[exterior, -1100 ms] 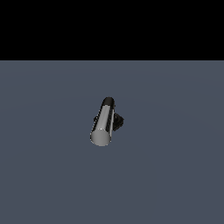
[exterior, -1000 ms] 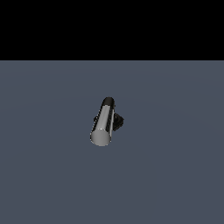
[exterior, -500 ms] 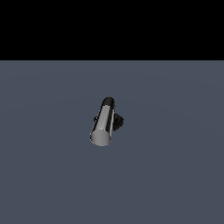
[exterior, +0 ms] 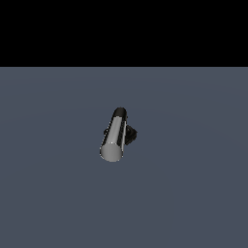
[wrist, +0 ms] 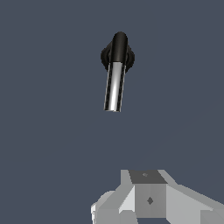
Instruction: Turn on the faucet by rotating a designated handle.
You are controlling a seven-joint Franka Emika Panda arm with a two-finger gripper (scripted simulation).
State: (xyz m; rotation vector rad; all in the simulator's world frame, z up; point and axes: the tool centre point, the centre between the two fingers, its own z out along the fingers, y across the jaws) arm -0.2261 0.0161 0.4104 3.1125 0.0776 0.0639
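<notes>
Nothing has shifted in the last second — handle [exterior: 114,137] sits as before, untouched. My gripper [wrist: 151,205] hangs well apart; whether it's spread, I cannot tell.

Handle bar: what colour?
Shiny silver-grey chrome handle on a black elbow; clearest in the wrist view.

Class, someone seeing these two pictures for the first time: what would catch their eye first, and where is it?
The shiny chrome handle stands out, alone near the middle of the dark grey floor in the exterior view, its flat round end toward the camera. In the wrist view it juts from the faucet's black base, with the pale gripper body at the frame's edge, well apart from it.
</notes>
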